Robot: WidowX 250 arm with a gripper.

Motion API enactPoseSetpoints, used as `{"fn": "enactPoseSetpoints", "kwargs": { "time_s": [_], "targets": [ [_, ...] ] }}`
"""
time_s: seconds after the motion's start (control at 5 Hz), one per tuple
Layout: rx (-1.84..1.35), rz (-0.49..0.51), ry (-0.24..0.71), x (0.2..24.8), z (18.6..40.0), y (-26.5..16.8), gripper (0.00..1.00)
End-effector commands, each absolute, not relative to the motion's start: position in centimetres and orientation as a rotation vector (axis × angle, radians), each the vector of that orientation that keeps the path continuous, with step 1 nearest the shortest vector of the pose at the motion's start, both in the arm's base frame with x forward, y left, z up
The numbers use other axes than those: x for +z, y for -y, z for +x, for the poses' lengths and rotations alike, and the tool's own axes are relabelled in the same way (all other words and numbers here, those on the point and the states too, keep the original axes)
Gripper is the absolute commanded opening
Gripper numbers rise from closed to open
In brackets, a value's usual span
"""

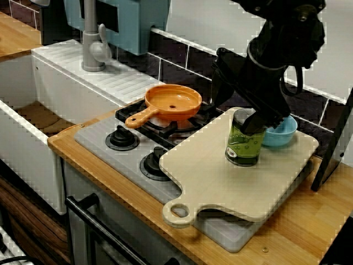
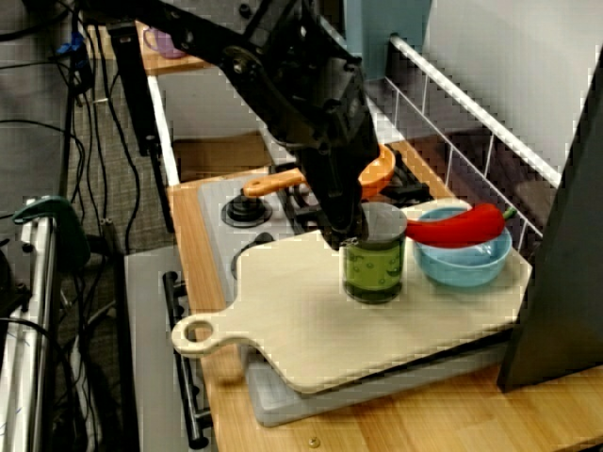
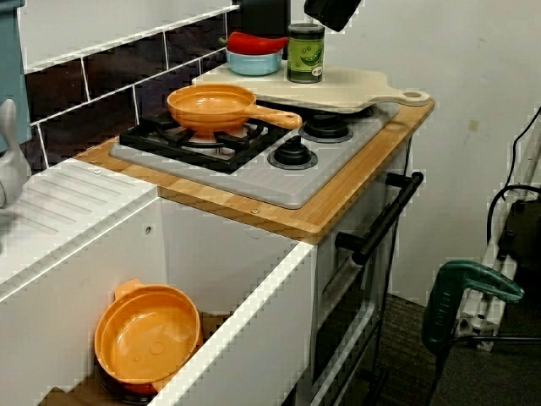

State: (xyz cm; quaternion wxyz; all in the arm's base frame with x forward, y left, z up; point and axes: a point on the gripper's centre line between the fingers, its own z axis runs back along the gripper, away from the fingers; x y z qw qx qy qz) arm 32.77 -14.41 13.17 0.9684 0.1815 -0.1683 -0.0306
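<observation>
A wooden counter [image 1: 309,221] holds a grey hob [image 1: 94,141], with a white sink [image 1: 30,154] at its 9 o'clock, dark wall tiles [image 1: 174,61] at 12, a white wall [image 3: 456,51] at 3 and dark carpet [image 3: 414,372] at 6.

an orange pan [image 1: 174,102] is sitting on the stove [image 1: 94,138], handle pointing toward the knobs [image 1: 122,138]. a red pepper [image 2: 459,226] is lying across a blue bowl [image 2: 471,266] resting on the cutting board [image 2: 301,320]. an orange pot [image 3: 148,334] is sitting in the sink [image 3: 254,313].

No legible txt; green can [image 1: 242,144] label too blurry.
</observation>
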Motion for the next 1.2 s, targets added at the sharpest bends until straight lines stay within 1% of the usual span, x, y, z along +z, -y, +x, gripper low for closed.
{"fn": "enactPoseSetpoints", "kwargs": {
  "time_s": [0.0, 0.4, 0.6, 0.8, 1.0],
  "targets": [
    [-0.017, 0.323, 0.398, 15.18, 32.57, 14.41, 1.0],
    [0.0, 0.295, 0.382, 15.26, 32.83, 14.22, 1.0],
    [-0.01, 0.261, 0.38, 15.15, 32.73, 14.45, 1.0],
    [-0.003, 0.265, 0.392, 14.85, 32.71, 14.73, 1.0],
    [-0.032, 0.231, 0.382, 14.52, 32.65, 15.01, 1.0]
  ]
}}
